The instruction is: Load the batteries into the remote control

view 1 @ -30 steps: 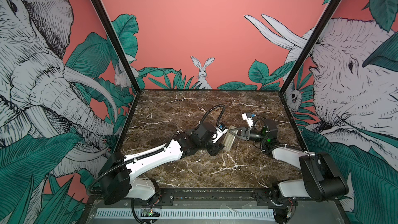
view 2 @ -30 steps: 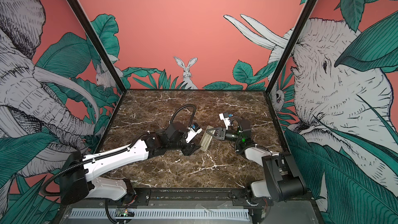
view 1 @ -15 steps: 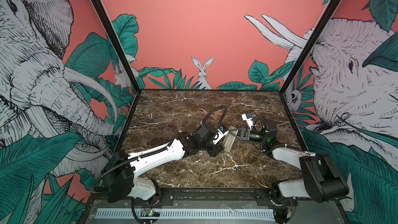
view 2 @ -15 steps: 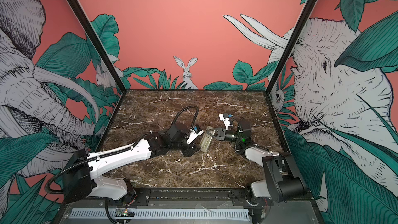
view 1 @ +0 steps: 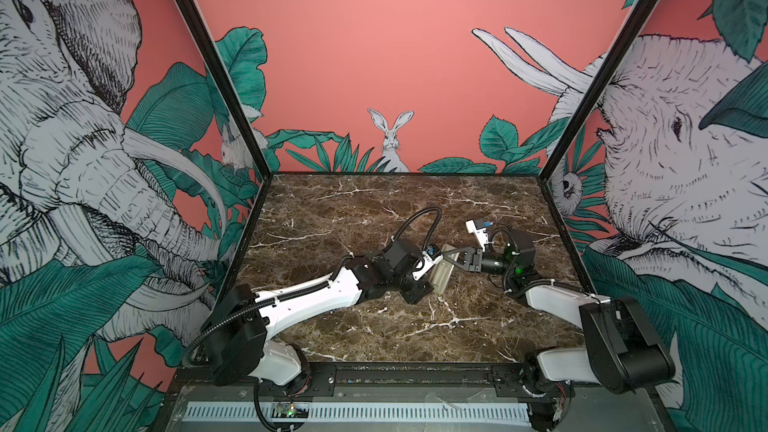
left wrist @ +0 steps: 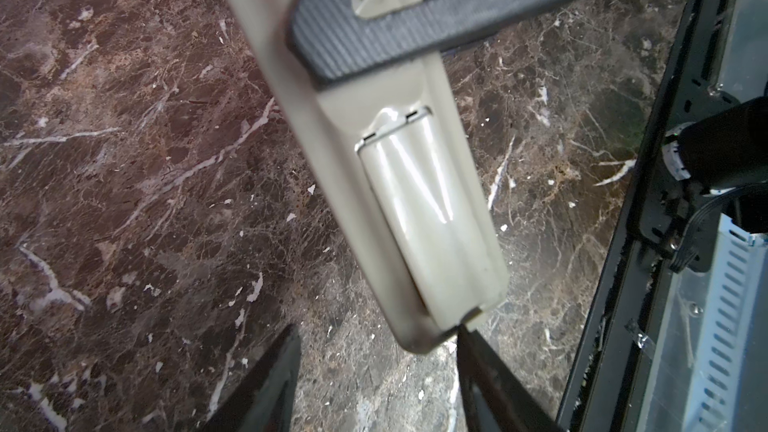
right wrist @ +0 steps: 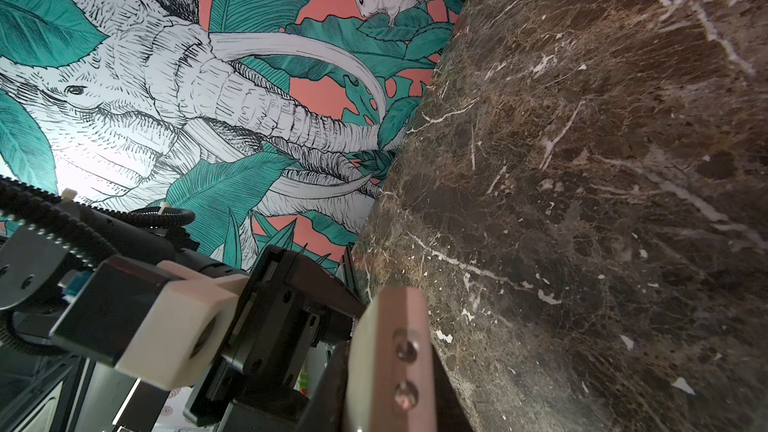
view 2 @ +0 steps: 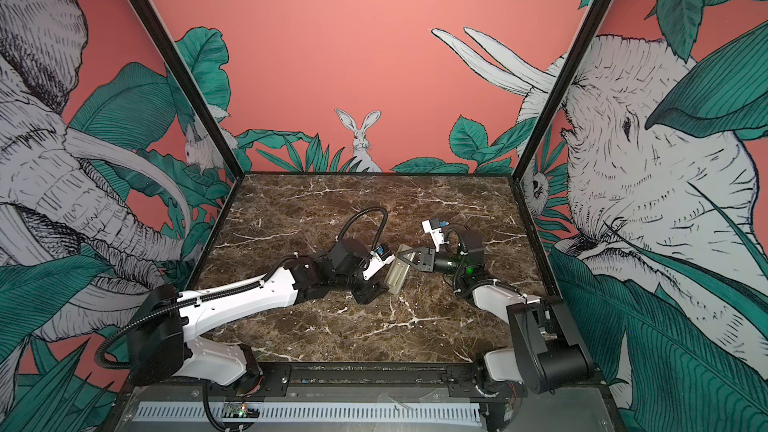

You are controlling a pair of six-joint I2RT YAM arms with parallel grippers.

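the right gripper (view 1: 453, 256) clamps one end of the slim grey-beige plastic remote control (view 1: 441, 278). the left gripper (left wrist: 376, 342) stands with fingers (left wrist: 486, 376) apart, one fingertip touching the other end.

In both top views the desk (view 1: 374, 338) is looked down on from high above its near edge, facing the back wall (view 1: 374, 56); nearly the same scene is shared. From the left wrist the remote control (left wrist: 419, 209) is seen very close, with the desk behind it. From the right wrist the desk is viewed close and rolled sideways, toward the left arm (right wrist: 124, 305) and side wall (right wrist: 124, 76).
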